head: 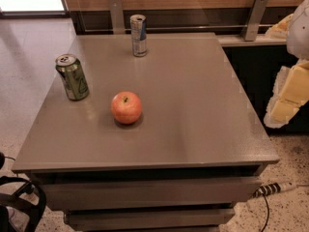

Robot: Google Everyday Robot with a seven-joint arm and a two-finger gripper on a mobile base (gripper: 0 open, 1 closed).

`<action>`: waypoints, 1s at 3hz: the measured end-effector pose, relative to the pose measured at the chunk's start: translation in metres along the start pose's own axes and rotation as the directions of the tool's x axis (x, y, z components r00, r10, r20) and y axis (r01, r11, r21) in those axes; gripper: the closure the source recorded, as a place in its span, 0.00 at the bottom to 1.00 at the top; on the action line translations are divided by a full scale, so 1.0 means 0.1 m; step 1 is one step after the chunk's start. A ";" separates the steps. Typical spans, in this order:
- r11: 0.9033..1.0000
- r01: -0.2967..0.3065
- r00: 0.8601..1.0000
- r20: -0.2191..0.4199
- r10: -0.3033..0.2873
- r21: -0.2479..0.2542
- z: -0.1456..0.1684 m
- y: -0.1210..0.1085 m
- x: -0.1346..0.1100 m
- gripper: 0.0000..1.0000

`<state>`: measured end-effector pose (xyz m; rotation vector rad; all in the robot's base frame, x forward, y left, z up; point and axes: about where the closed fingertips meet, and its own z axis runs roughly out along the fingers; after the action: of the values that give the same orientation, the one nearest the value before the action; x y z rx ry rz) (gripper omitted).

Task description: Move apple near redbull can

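The apple (126,107), round and red-orange with a stem dimple, sits on the grey table (193,110) left of its middle. The redbull can (138,35), tall, slim, silver and blue, stands upright near the table's far edge, well behind the apple. My gripper (289,95), white and yellowish, hangs at the right edge of the camera view, beyond the table's right side and far from both the apple and the can. It holds nothing that I can see.
A wider green can (72,76) stands upright near the table's left edge, left of the apple. A wooden wall with metal brackets (254,16) runs behind the table. A cable (273,188) lies on the floor at the lower right.
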<state>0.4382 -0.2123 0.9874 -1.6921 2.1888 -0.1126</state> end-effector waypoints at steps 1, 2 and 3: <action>0.999 -0.036 0.991 0.128 0.041 -0.037 0.13 0.02 0.00 0.00; 0.992 -0.078 0.923 0.369 0.110 -0.101 0.29 0.04 -0.27 0.00; 0.989 -0.073 0.823 0.551 0.134 -0.131 0.31 0.05 -0.71 0.00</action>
<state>0.4588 -0.1382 0.9745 -1.4124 1.8462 0.4805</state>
